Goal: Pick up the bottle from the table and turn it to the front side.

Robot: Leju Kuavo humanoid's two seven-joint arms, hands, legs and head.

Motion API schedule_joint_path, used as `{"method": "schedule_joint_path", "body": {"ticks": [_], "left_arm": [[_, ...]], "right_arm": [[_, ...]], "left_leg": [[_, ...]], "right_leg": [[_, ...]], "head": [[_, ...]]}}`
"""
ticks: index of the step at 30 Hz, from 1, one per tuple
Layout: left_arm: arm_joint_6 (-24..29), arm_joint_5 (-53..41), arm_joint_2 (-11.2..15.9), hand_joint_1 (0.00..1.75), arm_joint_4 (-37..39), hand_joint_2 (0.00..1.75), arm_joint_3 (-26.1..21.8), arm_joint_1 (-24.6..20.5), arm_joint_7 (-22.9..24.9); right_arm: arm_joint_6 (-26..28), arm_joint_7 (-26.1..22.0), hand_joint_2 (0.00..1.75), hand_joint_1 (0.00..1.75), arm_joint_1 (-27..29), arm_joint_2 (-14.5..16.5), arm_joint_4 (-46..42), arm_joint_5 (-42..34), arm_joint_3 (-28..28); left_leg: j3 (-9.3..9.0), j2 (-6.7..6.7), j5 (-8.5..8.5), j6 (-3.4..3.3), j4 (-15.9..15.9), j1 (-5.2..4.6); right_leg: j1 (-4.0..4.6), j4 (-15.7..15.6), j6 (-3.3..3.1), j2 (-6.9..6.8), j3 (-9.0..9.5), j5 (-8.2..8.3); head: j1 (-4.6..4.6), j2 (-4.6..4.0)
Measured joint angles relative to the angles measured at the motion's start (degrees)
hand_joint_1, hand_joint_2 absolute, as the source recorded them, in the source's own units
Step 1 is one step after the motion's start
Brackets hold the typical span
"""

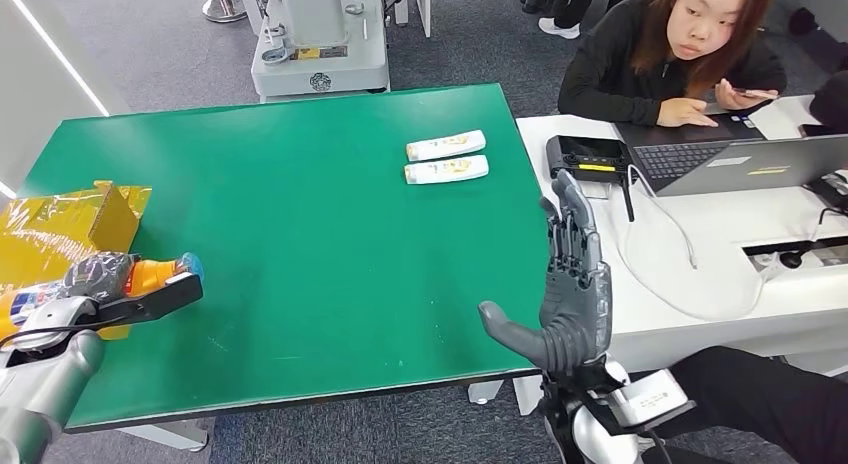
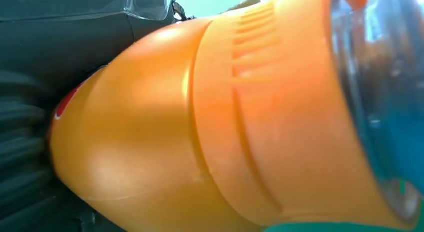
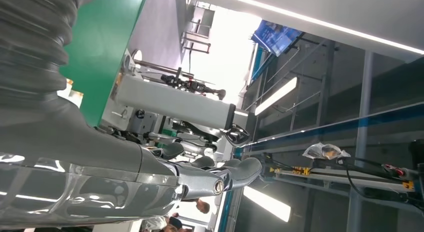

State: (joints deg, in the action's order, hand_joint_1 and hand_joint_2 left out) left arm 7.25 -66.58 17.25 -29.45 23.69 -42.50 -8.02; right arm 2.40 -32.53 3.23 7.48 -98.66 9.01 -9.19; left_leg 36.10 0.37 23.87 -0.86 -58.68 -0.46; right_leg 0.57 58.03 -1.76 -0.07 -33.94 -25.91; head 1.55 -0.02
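An orange bottle point(image 1: 152, 274) with a blue cap lies on its side in my left hand point(image 1: 100, 284) at the left edge of the green table point(image 1: 300, 244), the cap pointing toward the table's middle. Up close in the left wrist view, the orange bottle point(image 2: 200, 132) and its clear blue cap point(image 2: 385, 92) sit against the dark ribbed cover of my left hand point(image 2: 25, 142). My right hand point(image 1: 570, 284) stands upright at the table's right edge, fingers straight and close together, thumb out to the side, holding nothing. The right wrist view shows the right hand point(image 3: 150, 177) with its fingers stretched out.
Two white bottles point(image 1: 446, 145) point(image 1: 447, 170) lie side by side at the table's far right. Yellow wrapping point(image 1: 60, 224) sits at the left edge. A white desk point(image 1: 720, 244) with a laptop point(image 1: 740, 164) and a black device point(image 1: 587, 156) adjoins on the right, where a person point(image 1: 670, 54) sits.
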Motion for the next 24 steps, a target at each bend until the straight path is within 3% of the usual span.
{"method": "schedule_joint_path", "body": {"ticks": [13,20,24], "left_arm": [[0.76,-0.07,-0.38,1.64,2.68,1.75,-0.31,-0.15,-0.77],[7.80,-0.90,-0.06,1.66,3.90,1.75,-0.48,2.27,-3.87],[14.43,-3.97,0.13,1.68,4.37,1.75,-0.56,3.99,-4.58]], "right_arm": [[-0.02,0.27,1.75,0.00,-0.71,0.02,1.14,-0.18,-0.54],[0.37,0.97,1.75,0.00,-1.74,0.01,2.12,-0.41,-1.90],[1.46,1.05,1.75,0.00,-2.25,-0.01,2.97,-0.51,-2.76]], "left_leg": [[0.01,0.00,0.00,0.00,0.00,0.00],[0.02,0.00,0.00,0.00,0.01,0.00],[0.02,0.00,0.00,0.00,0.01,0.00]], "right_leg": [[0.00,0.01,0.00,0.00,0.01,0.00],[0.00,0.01,0.00,0.01,0.01,0.00],[0.00,0.01,0.00,0.01,-0.01,0.00]], "head": [[0.01,0.00],[0.01,0.00],[0.00,0.00]]}}
